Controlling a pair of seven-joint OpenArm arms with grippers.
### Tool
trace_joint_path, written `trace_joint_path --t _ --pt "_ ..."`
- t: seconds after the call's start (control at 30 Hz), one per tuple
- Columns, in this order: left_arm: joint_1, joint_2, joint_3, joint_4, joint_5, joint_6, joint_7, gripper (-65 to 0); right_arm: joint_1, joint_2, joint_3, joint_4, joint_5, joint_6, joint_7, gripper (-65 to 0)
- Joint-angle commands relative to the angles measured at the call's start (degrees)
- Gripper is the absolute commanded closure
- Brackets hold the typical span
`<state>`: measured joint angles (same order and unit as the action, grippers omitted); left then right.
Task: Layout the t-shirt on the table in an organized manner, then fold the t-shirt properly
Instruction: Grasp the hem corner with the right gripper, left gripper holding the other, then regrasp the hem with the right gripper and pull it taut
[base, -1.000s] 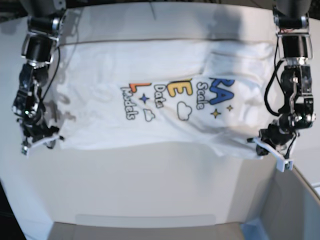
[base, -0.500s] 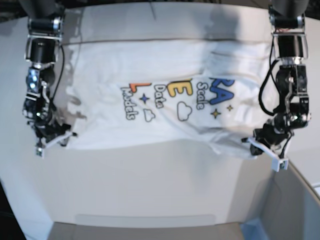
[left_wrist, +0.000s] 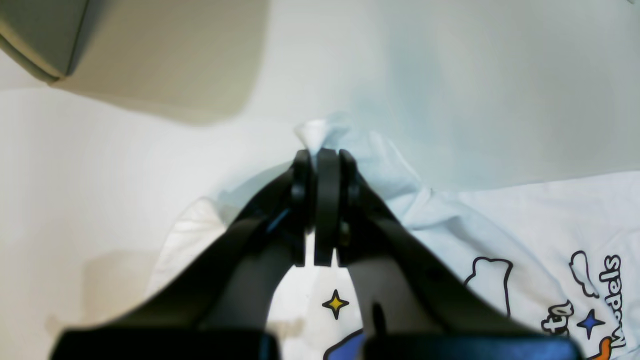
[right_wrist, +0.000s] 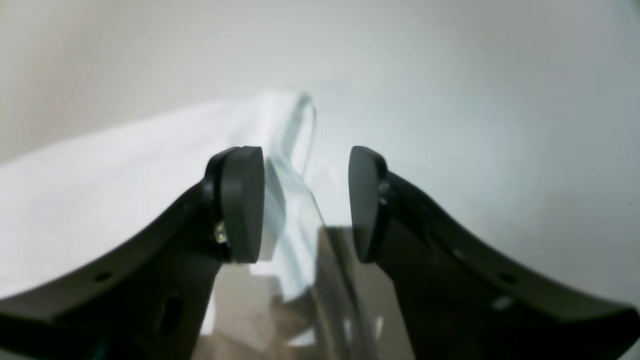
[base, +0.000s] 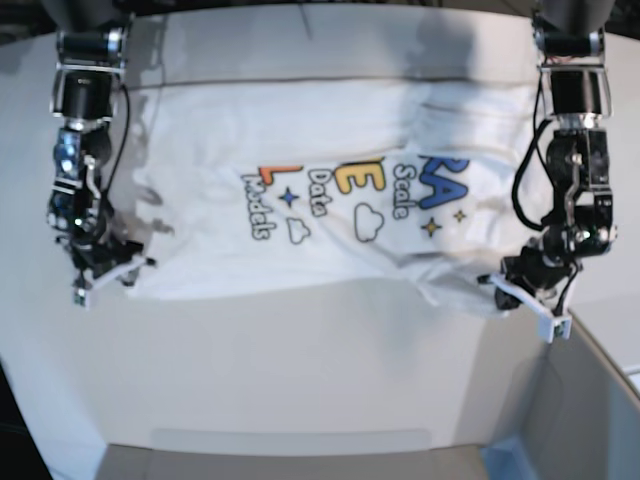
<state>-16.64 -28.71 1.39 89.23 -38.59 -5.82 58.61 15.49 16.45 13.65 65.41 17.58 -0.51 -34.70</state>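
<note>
A smooth white table (base: 320, 370) is seen from above. A white t-shirt (base: 330, 180) with a colourful print lies partly folded on it, slightly wrinkled.

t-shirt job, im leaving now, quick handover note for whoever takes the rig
Left gripper: shut on a corner of the t-shirt.
Right gripper: open, jaws either side of the shirt's edge, not gripping.
T-shirt lies print-up on the table, far side folded in over part of the print, puckered near the left gripper.
Done: roughly laid out, far side folded in.
Left: smooth the wrinkles, then the rest of the folding.
</note>
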Motion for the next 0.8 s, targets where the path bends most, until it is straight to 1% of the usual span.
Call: trace_joint_path --t 0.0,0.13,0.2,0.27,0.37,0.4,0.5,0.6,0.67,0.77 --pt "-1.42 -0.87 -0.38 0.92 -0.31 -0.2 -1.16 0.0 1.79 0.12 0.2 1.01 0.04 0.12 1.51 -27.3" --pt "-1.42 -0.87 -0.38 0.92 -0.31 -0.2 -1.16 0.0 1.79 -0.23 0.2 0.92 -0.13 0.12 1.51 -26.9" --pt "-1.42 -0.87 -0.38 0.92 -0.22 -0.2 -1.16 0.0 2.49 -0.23 -0.42 0.75 -0.13 0.21 1.51 -23.9" --pt "-1.42 -0.87 -0.38 0.92 -0.31 -0.2 -1.16 0.0 3.02 -0.05 -2.88 -0.31 -0.13 0.21 1.51 -17.6" --pt "-1.42 -0.87 -0.38 0.92 -0.31 -0.2 -1.16 0.0 3.55 0.12 -5.25 -0.84 -0.13 0.21 1.51 -2.9" --pt "-1.42 -0.87 -0.38 0.92 -0.31 -0.2 -1.16 0.0 3.55 0.04 -5.34 -0.48 -0.13 0.21 1.51 0.0" --pt "-1.42 -0.87 -0.38 0.92 -0.31 -0.2 -1.16 0.0 2.05 0.21 -5.52 2.59 -0.22 0.12 1.07 0.0" --pt "-0.89 -0.87 -0.38 0.92 -0.31 -0.2 -1.16 0.0 -1.2 0.21 -5.61 8.83 -0.75 0.12 1.07 0.0" --pt "-0.28 -0.87 -0.55 0.92 -0.31 -0.2 -1.16 0.0 -4.28 0.21 -5.61 14.29 -3.12 0.12 1.07 0.0" --pt "-0.19 -0.87 -0.46 0.92 -0.31 -0.2 -1.16 0.0 -8.67 -0.14 -8.68 21.93 -10.68 0.12 1.07 0.0"
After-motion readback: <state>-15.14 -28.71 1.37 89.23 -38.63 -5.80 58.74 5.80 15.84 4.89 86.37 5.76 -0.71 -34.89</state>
